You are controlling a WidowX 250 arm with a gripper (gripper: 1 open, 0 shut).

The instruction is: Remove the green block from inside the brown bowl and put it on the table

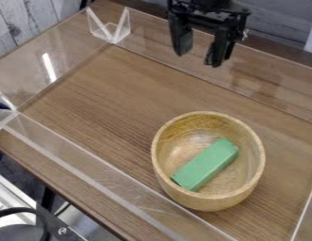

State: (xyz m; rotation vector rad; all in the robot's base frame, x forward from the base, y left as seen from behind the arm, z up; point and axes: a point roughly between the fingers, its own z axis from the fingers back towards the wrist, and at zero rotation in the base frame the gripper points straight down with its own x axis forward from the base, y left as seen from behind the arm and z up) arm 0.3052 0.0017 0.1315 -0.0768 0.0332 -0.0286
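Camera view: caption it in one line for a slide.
Open tool hangs above the table, well apart from the brown bowl, where the green block lies untouched.

Even bright light; glare streaks on acrylic walls (45,64); soft, low-resolution.

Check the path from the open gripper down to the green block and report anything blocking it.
Nothing visible blocks it. The gripper hangs open near the far wall, apart from the brown bowl. The green block lies uncovered inside; only the bowl's rim surrounds it, so an approach from above looks clear.
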